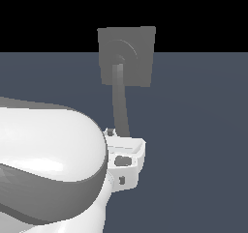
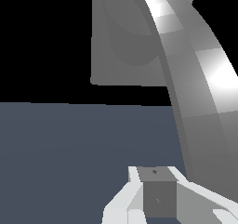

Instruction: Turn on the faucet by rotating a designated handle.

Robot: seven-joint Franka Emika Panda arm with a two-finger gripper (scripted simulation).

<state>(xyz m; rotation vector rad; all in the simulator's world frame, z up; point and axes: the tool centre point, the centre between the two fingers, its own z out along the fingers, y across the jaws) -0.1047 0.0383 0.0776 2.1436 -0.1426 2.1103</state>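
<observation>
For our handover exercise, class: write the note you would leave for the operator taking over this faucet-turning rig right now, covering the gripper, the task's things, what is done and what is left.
Gripper: low beside the free end of the handle; only one finger is clearly seen, so open or shut cannot be told, nor whether it touches the bar.
Faucet: its square plate stands upright beyond the arm, hub near its middle.
Handle: runs from the hub toward the gripper, slightly curved; in the wrist view it passes close beside the finger.
Done: arm brought up to the handle's end.
Left: confirm contact, then push the handle round its hub; no rotation can be judged yet.
</observation>
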